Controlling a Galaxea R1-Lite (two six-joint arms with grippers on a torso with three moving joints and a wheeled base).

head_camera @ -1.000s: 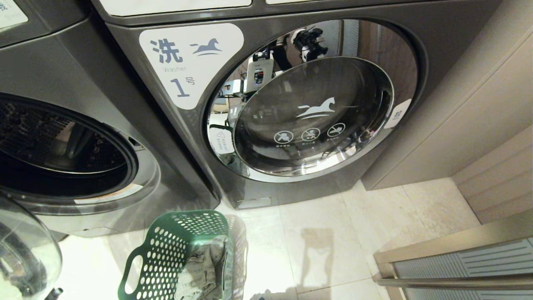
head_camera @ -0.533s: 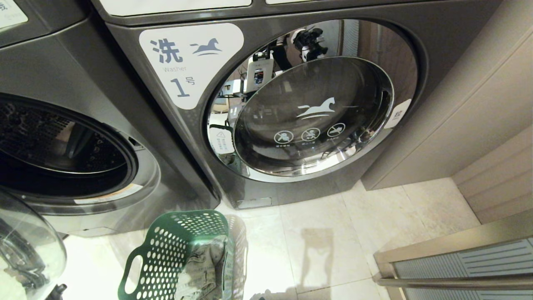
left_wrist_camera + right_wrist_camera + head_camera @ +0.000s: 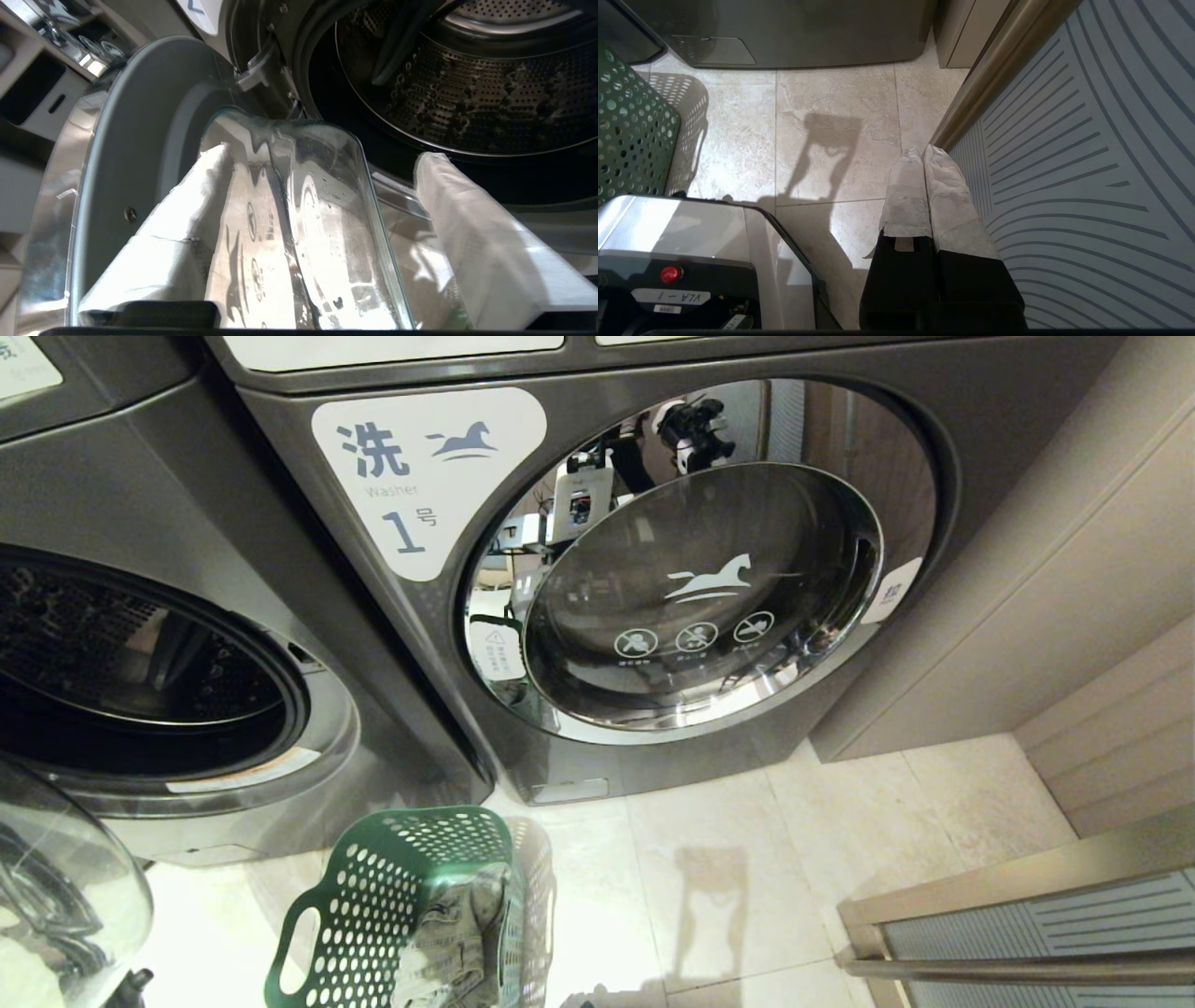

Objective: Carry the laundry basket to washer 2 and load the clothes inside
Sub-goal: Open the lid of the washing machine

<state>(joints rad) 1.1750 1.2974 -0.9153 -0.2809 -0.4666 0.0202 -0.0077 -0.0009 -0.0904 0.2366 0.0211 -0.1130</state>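
Observation:
The dark green laundry basket (image 3: 373,896) stands on the floor in front of the machines, also visible in the right wrist view (image 3: 630,126). The grey-green clothes (image 3: 457,933) lie bunched inside it. Washer 2 (image 3: 112,457) is the grey machine on the left, with its perforated drum (image 3: 467,84) exposed. Its door (image 3: 140,140) is swung out, and the glass bowl (image 3: 65,896) shows at the lower left. My left gripper (image 3: 322,154) is open, with its white-wrapped fingers on either side of that glass bowl (image 3: 327,210). My right gripper (image 3: 923,151) hangs shut and empty above the floor tiles.
Washer 1 (image 3: 709,588), with its chrome-rimmed door closed, fills the middle of the head view. A beige cabinet wall (image 3: 1074,569) stands to its right. A striped panel with a metal rail (image 3: 1046,924) lies at the lower right, close beside the right gripper. My own base (image 3: 691,242) sits beside the basket.
The glass bowl of washer 2's door has crept slightly to the right at the lower left of the head view. The basket, the clothes and the right arm have not moved.

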